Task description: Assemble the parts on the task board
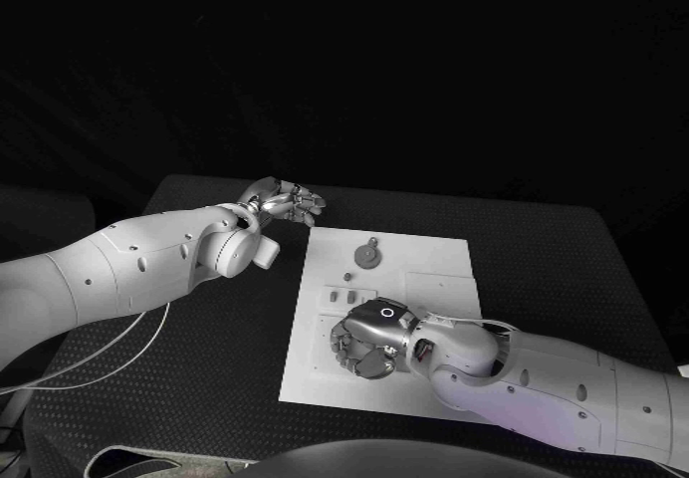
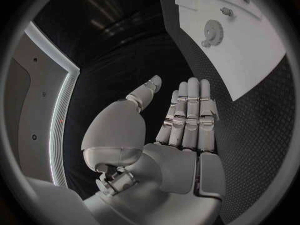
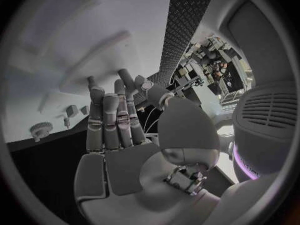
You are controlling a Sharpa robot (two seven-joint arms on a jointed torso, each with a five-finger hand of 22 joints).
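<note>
The white task board lies mid-table on the black table, with a grey gear near its far end and small grey parts just below. The left hand hovers off the board's far left corner, fingers straight and empty. The right hand sits over the board's near half, fingers partly curled; it seems to hold nothing.

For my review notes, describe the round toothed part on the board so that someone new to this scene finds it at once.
Start from the white task board in the middle of the black table. Go to its far end, away from the right hand that hovers over its near half. There lies the gear, a grey toothed disc; the other parts nearer the hand are smaller and blockier, not round discs.
</note>
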